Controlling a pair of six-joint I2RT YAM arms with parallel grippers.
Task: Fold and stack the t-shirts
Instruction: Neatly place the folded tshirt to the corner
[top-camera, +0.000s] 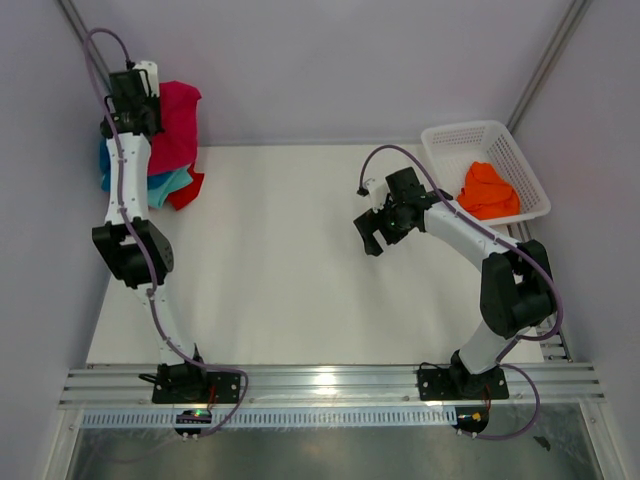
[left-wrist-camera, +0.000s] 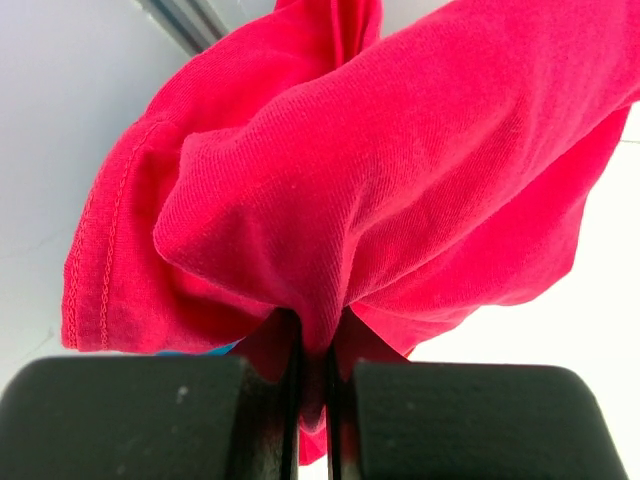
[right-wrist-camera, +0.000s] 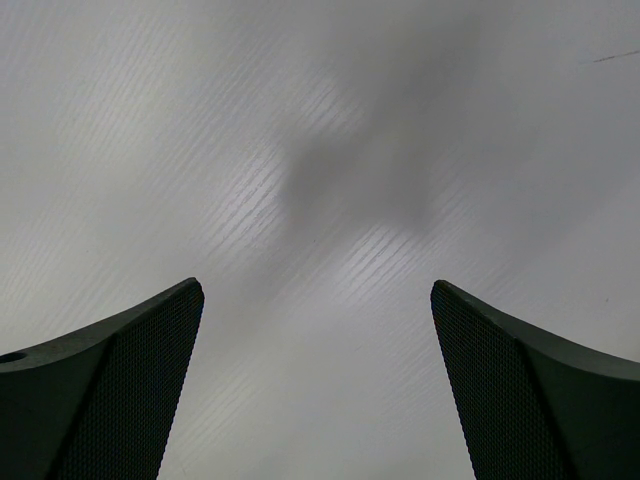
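Along the near edge, we see both arm bases bolted to a ribbed aluminium rail (top-camera: 330, 385). Beyond it spreads the white table (top-camera: 290, 290), flat and matte; in the right wrist view its surface shows fine diagonal ridges under a soft grey shadow. Over the middle-right of that table hangs the right gripper (top-camera: 372, 234), its jaws spread wide with nothing between them. In its wrist view we see its two dark fingers (right-wrist-camera: 120, 390), finely meshed in texture and tapering to points, well apart at the lower corners. Farther back on the right stands a white plastic lattice basket (top-camera: 470, 132), rectangular with slotted walls, and an orange t-shirt (top-camera: 488, 190) lies crumpled inside it. At the far left corner of the table we find the other tees in a loose heap: a blue t-shirt (top-camera: 104, 168) at the left edge, a teal t-shirt (top-camera: 168, 183) beside it, and a red t-shirt (top-camera: 188, 190) poking out on the right. Above them, against the back wall, the left gripper (left-wrist-camera: 312, 375) is clamped on a fold of the crimson t-shirt (left-wrist-camera: 400, 180). Up close we see that the cloth is a soft, finely ribbed knit that bulges in rounded folds above the blocky black jaws, with a double-stitched hem running down its left side.
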